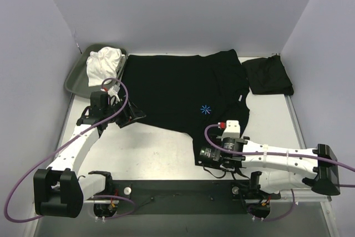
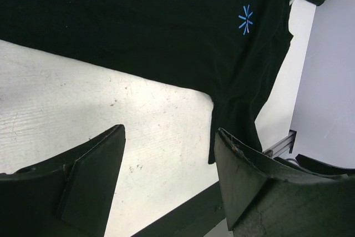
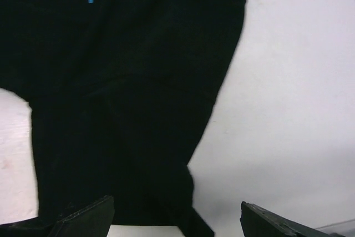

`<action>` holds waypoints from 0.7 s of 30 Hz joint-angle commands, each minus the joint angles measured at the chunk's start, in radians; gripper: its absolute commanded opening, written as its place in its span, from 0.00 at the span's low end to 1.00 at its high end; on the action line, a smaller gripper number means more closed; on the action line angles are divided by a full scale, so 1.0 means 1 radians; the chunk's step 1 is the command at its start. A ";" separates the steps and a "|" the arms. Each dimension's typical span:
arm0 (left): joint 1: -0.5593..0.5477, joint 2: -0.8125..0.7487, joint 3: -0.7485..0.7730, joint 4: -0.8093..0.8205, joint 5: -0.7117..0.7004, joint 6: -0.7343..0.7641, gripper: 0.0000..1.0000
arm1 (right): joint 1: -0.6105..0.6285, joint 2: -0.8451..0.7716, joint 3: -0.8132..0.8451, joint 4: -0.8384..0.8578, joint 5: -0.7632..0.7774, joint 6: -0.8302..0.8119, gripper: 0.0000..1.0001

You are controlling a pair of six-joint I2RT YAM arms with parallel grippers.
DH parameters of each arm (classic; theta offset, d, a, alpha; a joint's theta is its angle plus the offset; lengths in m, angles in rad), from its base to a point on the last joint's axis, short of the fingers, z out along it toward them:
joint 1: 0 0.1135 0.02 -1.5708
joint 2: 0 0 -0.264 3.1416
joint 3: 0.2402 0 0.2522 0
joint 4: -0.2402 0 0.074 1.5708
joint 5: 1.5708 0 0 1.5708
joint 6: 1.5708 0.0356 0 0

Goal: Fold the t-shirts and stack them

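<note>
One black t-shirt [image 1: 177,90] lies spread flat across the middle of the table, its small blue mark [image 1: 206,109] facing up. A second black t-shirt [image 1: 268,76] sits folded at the back right. My left gripper [image 1: 135,116] hovers open at the spread shirt's near left edge. In the left wrist view only bare table shows between the fingers [image 2: 94,181], and the shirt [image 2: 138,26] lies beyond them. My right gripper [image 1: 206,156] hangs open over the shirt's near right corner [image 3: 122,81], with nothing held.
A grey-green tray [image 1: 76,76] at the back left holds a crumpled white cloth [image 1: 104,65]. Walls enclose the table on the left, back and right. A dark rail [image 1: 177,190] runs along the near edge between the arm bases.
</note>
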 commanded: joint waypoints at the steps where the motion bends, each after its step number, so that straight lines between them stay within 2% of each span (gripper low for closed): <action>1: 0.007 -0.007 0.010 0.008 0.001 0.032 0.75 | 0.026 0.059 0.028 0.186 -0.036 -0.156 1.00; 7: 0.008 -0.002 0.018 -0.012 -0.015 0.045 0.75 | 0.038 0.211 0.028 0.340 -0.091 -0.239 1.00; 21: 0.010 -0.002 0.003 0.002 -0.009 0.040 0.75 | -0.037 0.361 -0.105 0.651 -0.182 -0.338 1.00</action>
